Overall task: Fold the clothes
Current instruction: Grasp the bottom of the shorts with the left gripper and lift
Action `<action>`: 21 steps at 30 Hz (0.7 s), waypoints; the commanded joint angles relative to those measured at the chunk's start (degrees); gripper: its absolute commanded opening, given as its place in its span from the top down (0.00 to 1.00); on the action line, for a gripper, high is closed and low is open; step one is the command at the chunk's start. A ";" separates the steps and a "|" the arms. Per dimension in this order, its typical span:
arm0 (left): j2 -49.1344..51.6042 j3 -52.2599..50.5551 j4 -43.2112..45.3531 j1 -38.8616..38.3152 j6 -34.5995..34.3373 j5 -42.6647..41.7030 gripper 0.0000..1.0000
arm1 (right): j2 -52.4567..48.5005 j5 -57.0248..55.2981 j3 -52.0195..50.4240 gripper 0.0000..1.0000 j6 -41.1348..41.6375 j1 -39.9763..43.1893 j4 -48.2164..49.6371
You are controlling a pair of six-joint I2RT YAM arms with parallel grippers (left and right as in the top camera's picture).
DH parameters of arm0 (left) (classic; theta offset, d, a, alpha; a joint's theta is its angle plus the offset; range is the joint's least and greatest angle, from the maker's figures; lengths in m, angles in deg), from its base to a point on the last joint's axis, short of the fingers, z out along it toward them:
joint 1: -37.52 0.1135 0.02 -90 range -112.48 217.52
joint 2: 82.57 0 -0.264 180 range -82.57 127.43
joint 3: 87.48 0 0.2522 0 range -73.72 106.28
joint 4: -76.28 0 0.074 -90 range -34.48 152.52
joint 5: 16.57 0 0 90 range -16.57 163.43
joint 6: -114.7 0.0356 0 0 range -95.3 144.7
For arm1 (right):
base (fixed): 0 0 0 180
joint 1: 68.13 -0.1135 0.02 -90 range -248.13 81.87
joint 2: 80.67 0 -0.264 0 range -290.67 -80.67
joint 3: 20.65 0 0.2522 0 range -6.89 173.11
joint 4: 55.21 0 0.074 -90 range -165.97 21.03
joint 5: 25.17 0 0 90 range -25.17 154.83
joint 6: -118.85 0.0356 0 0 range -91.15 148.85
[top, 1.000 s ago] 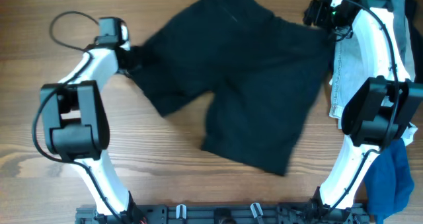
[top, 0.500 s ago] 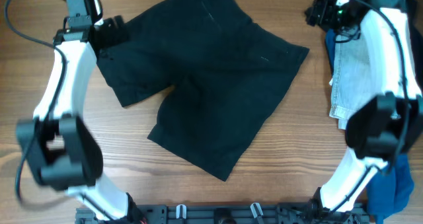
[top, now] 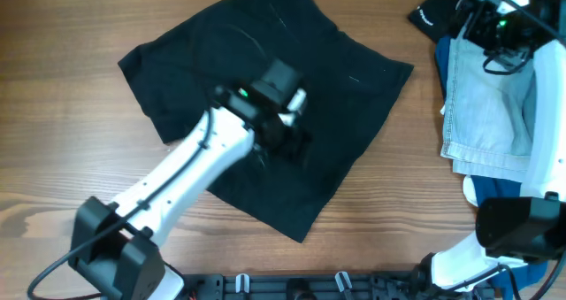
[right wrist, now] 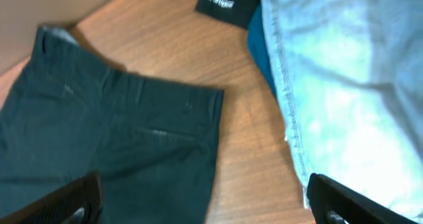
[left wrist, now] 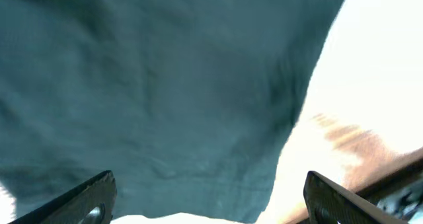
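Note:
The black shorts [top: 265, 61] lie spread flat in the middle of the table, waist toward the far side and one leg toward the left and the other toward me. My left gripper [top: 292, 141] hovers over the shorts' lower middle. In the left wrist view its jaws stand wide apart, so the gripper [left wrist: 211, 201] is open with nothing between them, and dark fabric [left wrist: 165, 85] fills the view. At the far right my right gripper [top: 476, 24] is open above the jeans' top edge. Seen from its own wrist, the right gripper [right wrist: 205, 201] holds nothing, with the shorts [right wrist: 112, 138] to its left.
Light-blue jeans [top: 491, 105] lie along the right side, also in the right wrist view [right wrist: 350, 78]. A small black piece with white print [top: 433, 15] sits at the far right. Blue cloth [top: 471, 190] shows below the jeans. Bare wood lies to the left and near side.
My left gripper has let go of the shorts' left edge and swung in over their middle. The shorts shifted left and flattened. My right gripper moved right, over the jeans.

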 commanded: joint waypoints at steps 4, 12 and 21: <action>0.66 -10.86 2.54 -11.06 -0.13 -1.90 0.08 | -0.90 0.26 0.13 0.00 0.28 0.37 1.70; 0.76 -18.91 8.83 -19.26 0.76 -6.71 0.07 | -1.25 0.26 0.13 0.00 0.28 0.37 1.75; 8.07 -21.99 14.23 -17.70 -8.15 -2.73 0.39 | -1.27 0.28 0.13 0.00 0.31 0.35 1.75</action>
